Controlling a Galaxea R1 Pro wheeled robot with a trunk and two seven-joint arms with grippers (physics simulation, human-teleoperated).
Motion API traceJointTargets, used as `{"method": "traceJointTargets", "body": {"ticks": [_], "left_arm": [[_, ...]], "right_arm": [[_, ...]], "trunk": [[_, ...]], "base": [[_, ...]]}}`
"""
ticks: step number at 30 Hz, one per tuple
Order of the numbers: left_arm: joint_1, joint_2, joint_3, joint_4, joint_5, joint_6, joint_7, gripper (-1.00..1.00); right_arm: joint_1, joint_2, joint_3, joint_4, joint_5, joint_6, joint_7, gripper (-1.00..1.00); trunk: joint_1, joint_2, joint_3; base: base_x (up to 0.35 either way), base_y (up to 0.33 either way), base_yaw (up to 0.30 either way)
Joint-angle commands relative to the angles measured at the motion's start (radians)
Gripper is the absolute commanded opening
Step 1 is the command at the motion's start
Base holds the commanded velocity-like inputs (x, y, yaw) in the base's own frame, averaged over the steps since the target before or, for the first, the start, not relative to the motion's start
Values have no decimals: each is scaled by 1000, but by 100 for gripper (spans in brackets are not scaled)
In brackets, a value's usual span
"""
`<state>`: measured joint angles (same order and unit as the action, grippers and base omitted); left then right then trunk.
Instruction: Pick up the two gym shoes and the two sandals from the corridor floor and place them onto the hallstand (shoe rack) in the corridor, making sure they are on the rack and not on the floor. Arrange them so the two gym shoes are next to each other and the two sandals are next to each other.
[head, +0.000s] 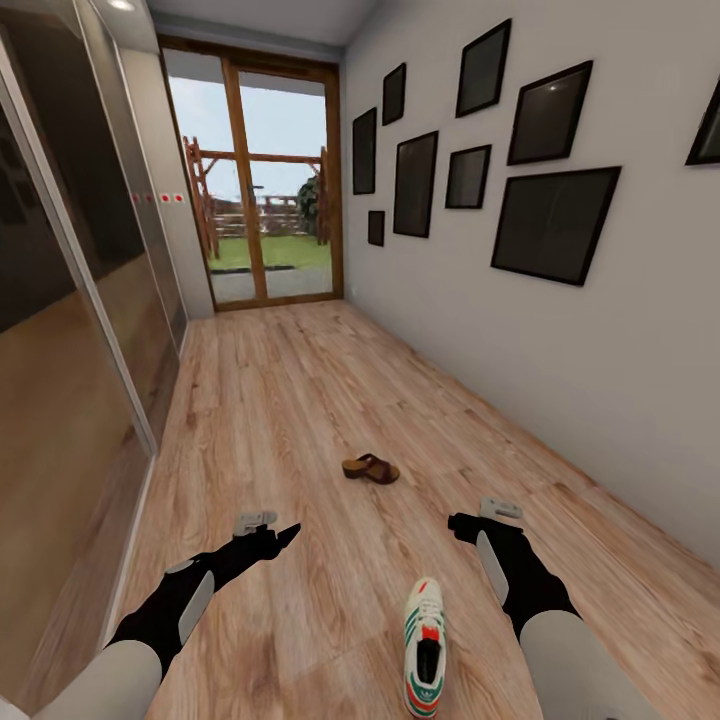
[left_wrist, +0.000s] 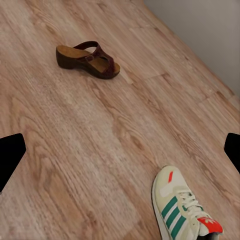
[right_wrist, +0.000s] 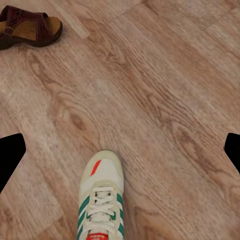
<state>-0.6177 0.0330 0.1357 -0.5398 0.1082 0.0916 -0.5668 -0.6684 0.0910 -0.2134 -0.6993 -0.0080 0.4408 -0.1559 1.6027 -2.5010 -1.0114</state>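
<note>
With both the left gripper (head: 285, 535) and right gripper (head: 462, 524) spread empty, the gym shoe (head: 424, 648) lying below and just inward of the right one could be nudged aside if approached off-centre.

Gym shoe (left_wrist: 183, 209) heel cut off by left wrist frame edge; same w/ gym shoe heel in right wrist view. Sandal (right_wrist: 27, 27) clipped at edge there. Far picture frame (head: 706, 125) cropped at right.
</note>
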Motion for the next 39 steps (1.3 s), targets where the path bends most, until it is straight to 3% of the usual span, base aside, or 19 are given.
{"method": "traceJointTargets", "body": {"ticks": [1,23,25,28,32,35,39], "left_arm": [[0,0,2,0,10,10,-5,100],[-1,1,2,-5,8,10,-4,100],[-7,17,2,-70,4,13,1,100],[-20,18,0,-98,1,36,20,100],[-92,16,-2,-151,-3,157,125,100],[-112,4,-7,-166,-4,193,199,100],[-123,-19,-57,-174,-5,212,247,100]], "right_arm": [[0,1,-3,-2,-1,5,-2,100],[0,1,-3,-2,-1,5,-2,100],[0,3,-3,0,-3,4,-2,100],[0,4,-2,2,-5,4,-1,100],[0,6,-2,76,-6,0,-1,100],[0,7,-1,183,-6,-35,-1,100],[0,7,-1,368,-2,-277,-1,100]], "trunk": [[0,0,-1],[0,0,-1],[0,0,-1],[0,0,-1],[0,0,-1],[0,0,-1],[0,0,-1]], "base": [[98,33,0],[33,21,0],[0,0,0],[0,0,0],[0,0,0],[0,0,0],[0,0,0]]}}
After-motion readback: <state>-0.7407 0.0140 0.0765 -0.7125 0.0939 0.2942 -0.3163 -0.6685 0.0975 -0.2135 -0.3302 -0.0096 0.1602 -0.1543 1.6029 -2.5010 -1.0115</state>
